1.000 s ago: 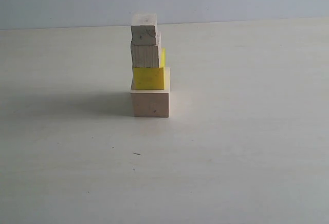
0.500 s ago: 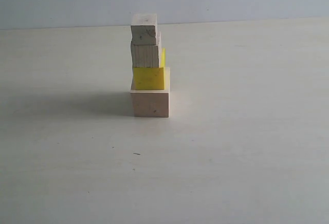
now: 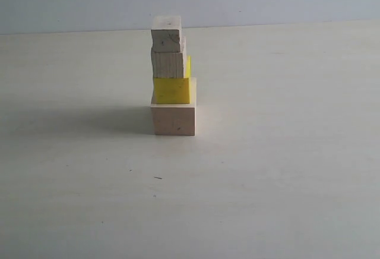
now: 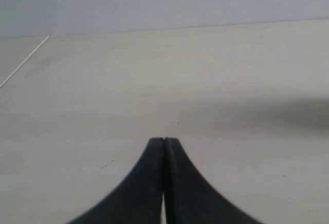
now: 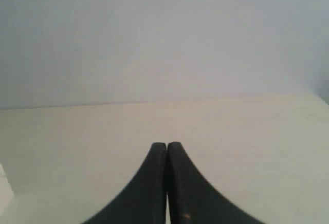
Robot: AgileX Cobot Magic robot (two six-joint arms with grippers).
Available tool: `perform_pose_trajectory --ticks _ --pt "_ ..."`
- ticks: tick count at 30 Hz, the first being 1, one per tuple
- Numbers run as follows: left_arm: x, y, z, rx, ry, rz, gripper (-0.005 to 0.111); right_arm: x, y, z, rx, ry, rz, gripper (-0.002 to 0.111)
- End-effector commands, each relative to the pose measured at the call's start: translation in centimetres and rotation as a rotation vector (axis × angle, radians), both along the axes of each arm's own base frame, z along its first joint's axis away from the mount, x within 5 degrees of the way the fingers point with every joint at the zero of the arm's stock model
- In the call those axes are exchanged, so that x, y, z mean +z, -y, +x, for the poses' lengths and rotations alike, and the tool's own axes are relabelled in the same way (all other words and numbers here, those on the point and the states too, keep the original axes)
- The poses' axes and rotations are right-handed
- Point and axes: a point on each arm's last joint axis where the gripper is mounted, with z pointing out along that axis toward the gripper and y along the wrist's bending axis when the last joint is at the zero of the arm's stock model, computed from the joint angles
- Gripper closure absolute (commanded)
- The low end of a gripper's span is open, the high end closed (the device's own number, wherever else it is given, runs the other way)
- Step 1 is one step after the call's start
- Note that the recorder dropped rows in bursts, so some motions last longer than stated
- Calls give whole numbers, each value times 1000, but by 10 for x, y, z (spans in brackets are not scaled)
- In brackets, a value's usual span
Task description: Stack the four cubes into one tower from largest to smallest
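Tower (image 3: 171, 75) stacked | yellow cube (image 3: 172, 90) top mostly hidden | left fingers (image 4: 149, 183), right fingers (image 5: 151, 183) pressed together

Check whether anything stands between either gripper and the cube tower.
Nothing visible does. The tower stands alone on the table, fully stacked. The left gripper and right gripper are shut, empty, and out of the exterior view, so their line to the tower cannot be traced.

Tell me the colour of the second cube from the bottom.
Bright yellow; the yellow cube shows best in the exterior view.
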Motion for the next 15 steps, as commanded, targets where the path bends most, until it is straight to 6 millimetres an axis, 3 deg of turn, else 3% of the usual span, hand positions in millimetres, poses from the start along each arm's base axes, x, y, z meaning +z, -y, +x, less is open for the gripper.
perform_pose_trajectory --ticks 1,5,10,15 --pt "0 0 0 -3 6 1 107 -27 2 -10 -26 9 -9 108" --pt "0 0 0 -3 6 1 107 -60 5 -17 -74 -11 43 108" --pt "0 0 0 -3 6 1 107 -68 6 -22 -71 -61 -40 108" --pt "0 0 0 -3 6 1 107 -67 5 -23 -56 -47 -11 108"
